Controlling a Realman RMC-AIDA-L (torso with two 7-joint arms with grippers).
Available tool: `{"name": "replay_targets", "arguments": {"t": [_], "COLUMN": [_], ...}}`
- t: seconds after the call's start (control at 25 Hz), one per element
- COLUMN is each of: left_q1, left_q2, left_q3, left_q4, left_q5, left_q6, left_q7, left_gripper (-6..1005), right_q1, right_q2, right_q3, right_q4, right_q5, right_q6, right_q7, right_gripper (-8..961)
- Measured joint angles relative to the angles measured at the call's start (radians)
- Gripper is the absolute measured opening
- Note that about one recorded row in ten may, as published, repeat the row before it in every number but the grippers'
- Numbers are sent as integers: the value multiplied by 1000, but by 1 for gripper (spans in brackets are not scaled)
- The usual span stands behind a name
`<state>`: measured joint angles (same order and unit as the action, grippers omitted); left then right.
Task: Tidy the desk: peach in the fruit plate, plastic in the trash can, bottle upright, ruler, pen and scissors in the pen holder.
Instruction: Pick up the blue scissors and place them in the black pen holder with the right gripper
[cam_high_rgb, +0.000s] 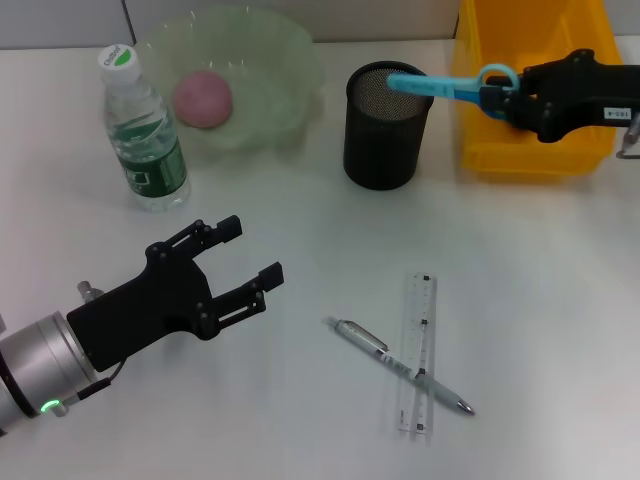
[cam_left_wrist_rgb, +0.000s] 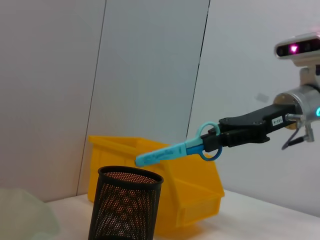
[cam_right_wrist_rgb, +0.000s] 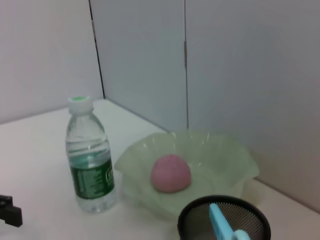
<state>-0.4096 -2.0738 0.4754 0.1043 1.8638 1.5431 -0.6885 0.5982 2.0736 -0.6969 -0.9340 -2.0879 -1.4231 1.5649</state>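
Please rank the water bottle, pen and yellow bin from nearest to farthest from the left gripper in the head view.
From the left gripper:
1. Water bottle, behind it on the robot's left.
2. Pen, to its right, lying across the ruler.
3. Yellow bin, far right corner.

The pen holder (cam_high_rgb: 388, 127) is black mesh; the scissors (cam_high_rgb: 455, 87) held above it in the right gripper are light blue with a darker blue handle ring; the bin (cam_high_rgb: 533, 100) just beside it is bright yellow; the plate (cam_high_rgb: 262, 70) on its other side is translucent pale green, the peach (cam_high_rgb: 203, 98) inside pink; the bottle (cam_high_rgb: 143, 130) beyond that plate is clear with a green label and green-and-white cap; the ruler (cam_high_rgb: 421, 350) is clear, the pen (cam_high_rgb: 398, 365) silver-grey; both grippers (cam_high_rgb: 240, 265) (cam_high_rgb: 505, 97) are black.
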Motion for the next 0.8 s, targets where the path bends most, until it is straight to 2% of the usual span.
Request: {"name": "replay_targets", "arguments": {"t": [0.28,0.52,0.8], "left_q1": [-2,0,0], "left_q2": [0,0,0], "left_q3": [1,0,0], "left_q4": [-11,-14,-24], "left_q5": [0,0,0], "left_q6": [0,0,2], "left_q7": [0,0,3], "left_gripper": [799,799,800], "right_q1": [84,163,253], "right_q2": [-6,-20,-23], "right_q3": [-15,-92,-163], "right_q4": [-47,-79,-108], "right_q5": [-161,-281,-410], "right_q6": [-5,-12,-42], "right_q7": [140,288,432], "right_gripper": [80,81,81]}}
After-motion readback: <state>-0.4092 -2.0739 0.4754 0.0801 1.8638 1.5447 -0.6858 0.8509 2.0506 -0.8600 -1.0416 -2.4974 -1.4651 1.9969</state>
